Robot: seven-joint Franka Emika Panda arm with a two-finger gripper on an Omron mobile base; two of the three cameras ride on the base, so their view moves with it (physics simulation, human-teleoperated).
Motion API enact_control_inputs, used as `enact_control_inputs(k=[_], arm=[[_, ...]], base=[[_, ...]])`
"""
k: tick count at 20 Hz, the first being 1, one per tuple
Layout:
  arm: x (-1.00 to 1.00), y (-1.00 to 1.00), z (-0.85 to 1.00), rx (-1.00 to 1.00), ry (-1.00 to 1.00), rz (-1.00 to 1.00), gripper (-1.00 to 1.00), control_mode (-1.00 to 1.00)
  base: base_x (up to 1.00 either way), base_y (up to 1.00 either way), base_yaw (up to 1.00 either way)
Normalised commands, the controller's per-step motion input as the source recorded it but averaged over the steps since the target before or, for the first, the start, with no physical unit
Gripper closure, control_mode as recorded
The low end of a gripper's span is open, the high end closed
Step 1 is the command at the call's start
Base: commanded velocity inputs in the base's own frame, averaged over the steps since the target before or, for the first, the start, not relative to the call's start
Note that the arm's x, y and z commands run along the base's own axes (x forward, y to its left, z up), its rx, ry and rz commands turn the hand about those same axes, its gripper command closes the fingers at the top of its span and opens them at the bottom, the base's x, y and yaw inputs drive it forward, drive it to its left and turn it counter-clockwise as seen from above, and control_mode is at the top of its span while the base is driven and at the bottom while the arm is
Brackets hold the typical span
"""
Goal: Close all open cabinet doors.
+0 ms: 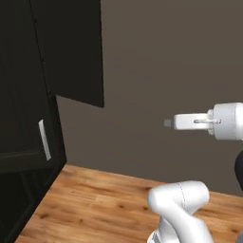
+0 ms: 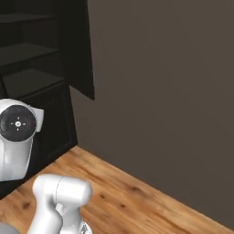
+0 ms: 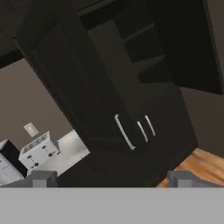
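1. Wood-plank floor point(image 1: 95, 199) runs under the base views, meeting a plain brown-grey wall point(image 2: 164, 91) behind.
2. Nearest in the hand view, the gripper point(image 3: 111, 178) has its two grey fingertips point(image 3: 40, 178) far apart with nothing between them, so the fingers are released.
3. Beyond them, at 12 o'clock in that view, stands a tall black cabinet point(image 3: 131, 144) with three silver bar handles point(image 3: 124, 132) side by side.
4. Above, an open upper door point(image 3: 183, 48) swings out at 2 o'clock, baring dark shelves point(image 3: 144, 43); in the left base view the same door point(image 1: 71, 47) juts from the cabinet at 11 o'clock.
5. A white toaster point(image 3: 38, 151) sits on a pale counter point(image 3: 72, 151) at 8 o'clock, with a wall outlet point(image 3: 30, 129) above it.
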Motion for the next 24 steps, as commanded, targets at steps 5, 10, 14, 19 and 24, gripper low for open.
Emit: enact_control_inputs(k=[5,10,14,19,24], arm=[[0.0,0.0,0.0,0.0,0.0,0.0,-1.0,1.0],[0.0,0.0,0.0,0.0,0.0,0.0,-1.0,1.0],[0.0,0.0,0.0,0.0,0.0,0.0,-1.0,1.0],[0.0,0.0,0.0,0.0,0.0,0.0,-1.0,1.0],[0.0,0.0,0.0,0.0,0.0,0.0,-1.0,1.0]], base=[[0.51,-0.36,0.3],[0.45,-0.3,0.26],[0.32,-0.35,0.22],[0.33,-0.32,0.23],[0.52,-0.26,0.28]])
